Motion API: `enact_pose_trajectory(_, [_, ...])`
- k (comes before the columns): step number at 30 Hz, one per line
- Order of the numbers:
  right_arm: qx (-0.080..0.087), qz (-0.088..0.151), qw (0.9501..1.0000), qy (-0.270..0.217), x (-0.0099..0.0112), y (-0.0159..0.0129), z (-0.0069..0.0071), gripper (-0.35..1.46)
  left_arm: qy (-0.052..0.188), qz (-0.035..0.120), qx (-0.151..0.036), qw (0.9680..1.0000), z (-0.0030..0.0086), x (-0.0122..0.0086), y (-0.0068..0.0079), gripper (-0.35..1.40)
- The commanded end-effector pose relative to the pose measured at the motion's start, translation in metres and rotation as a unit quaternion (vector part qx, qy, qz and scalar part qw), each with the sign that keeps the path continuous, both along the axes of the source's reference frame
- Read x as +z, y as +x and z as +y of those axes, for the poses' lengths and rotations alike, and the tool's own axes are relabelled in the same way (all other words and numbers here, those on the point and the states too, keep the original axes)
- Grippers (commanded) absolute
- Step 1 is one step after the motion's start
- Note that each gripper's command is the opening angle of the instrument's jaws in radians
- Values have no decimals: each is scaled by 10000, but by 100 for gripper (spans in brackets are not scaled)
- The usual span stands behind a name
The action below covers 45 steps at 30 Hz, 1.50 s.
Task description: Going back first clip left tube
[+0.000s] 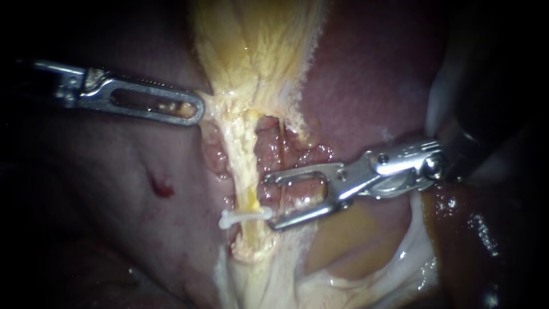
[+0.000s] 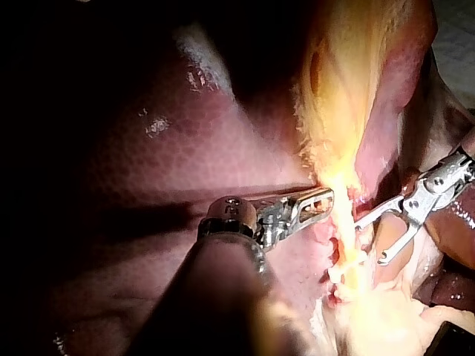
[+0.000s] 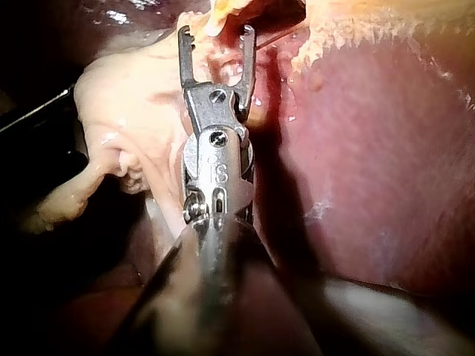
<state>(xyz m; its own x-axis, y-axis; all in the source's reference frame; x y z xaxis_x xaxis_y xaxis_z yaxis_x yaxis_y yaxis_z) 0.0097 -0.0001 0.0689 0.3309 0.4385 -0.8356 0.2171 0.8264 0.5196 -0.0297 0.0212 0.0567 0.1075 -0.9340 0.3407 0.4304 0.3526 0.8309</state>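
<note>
White clip (image 1: 246, 216) across the yellow tube (image 1: 247, 166), right instrument (image 1: 270, 202) just beside it.

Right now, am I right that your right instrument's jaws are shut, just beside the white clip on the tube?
Not quite: the right instrument has its jaws open, not shut; the endoscope view shows a clear gap between them, holding nothing. The rest stands: they are just beside the white clip on the tube.
</note>
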Motion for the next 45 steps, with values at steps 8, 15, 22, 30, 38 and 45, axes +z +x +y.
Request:
enact_pose_trajectory(8, [130, -16, 9998, -172, -40, -45, 30, 50, 0, -1, 1, 10000, 0, 0, 1, -35])
enact_pose_trajectory(15, [251, -52, 9992, -297, -65, -66, 45, 50, 0, -1, 1, 10000, 0, 0, 1, -35])
enact_pose_trajectory(22, [242, -44, 9992, -308, -67, -67, 45, 50, -12, 7, -5, 10000, -2, 3, -2, -35])
enact_pose_trajectory(30, [228, -34, 9993, -303, -69, -67, 43, 50, -25, 101, 51, 9999, -11, 23, -23, -35])
enact_pose_trajectory(38, [220, -47, 9993, -307, -70, -66, 43, 50, -25, 198, 186, 9996, -17, 60, -47, -35])
enact_pose_trajectory(45, [222, -48, 9993, -307, -70, -65, 43, 50, -21, 259, 235, 9994, -17, 85, -54, -35])
